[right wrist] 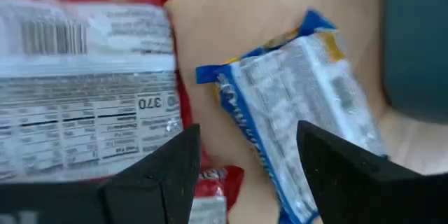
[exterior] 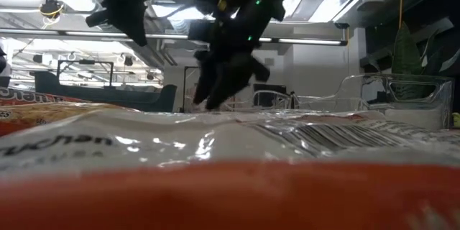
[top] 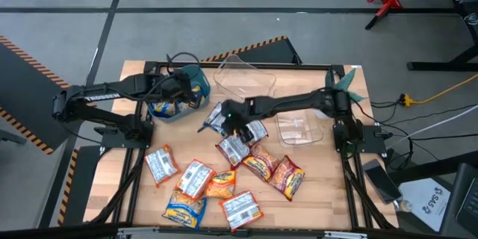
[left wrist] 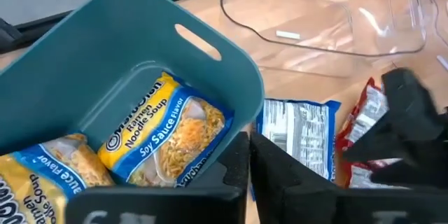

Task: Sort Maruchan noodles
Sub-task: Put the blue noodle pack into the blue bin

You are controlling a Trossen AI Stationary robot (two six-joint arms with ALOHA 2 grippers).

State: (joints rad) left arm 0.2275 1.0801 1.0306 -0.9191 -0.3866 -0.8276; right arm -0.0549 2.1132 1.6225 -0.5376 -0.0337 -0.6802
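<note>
Sorting was partly done. Two blue-yellow packets [left wrist: 164, 136] lay inside the teal bin [left wrist: 91, 49], over which the left hand [left wrist: 248, 164] hung shut and empty. The right hand [right wrist: 241, 161], fingers spread and holding nothing, hovered just above a face-down blue packet [right wrist: 301, 112] beside the bin, next to a red packet [right wrist: 84, 84]. About ten more packets [top: 224, 179] lay scattered on the worktop [top: 328, 187], several overlapping. Two clear containers [top: 243, 78] stood apparently empty, so the orange and red kinds seemed unsorted. The crowded red packets near the blue one might hinder a clean pick.
</note>
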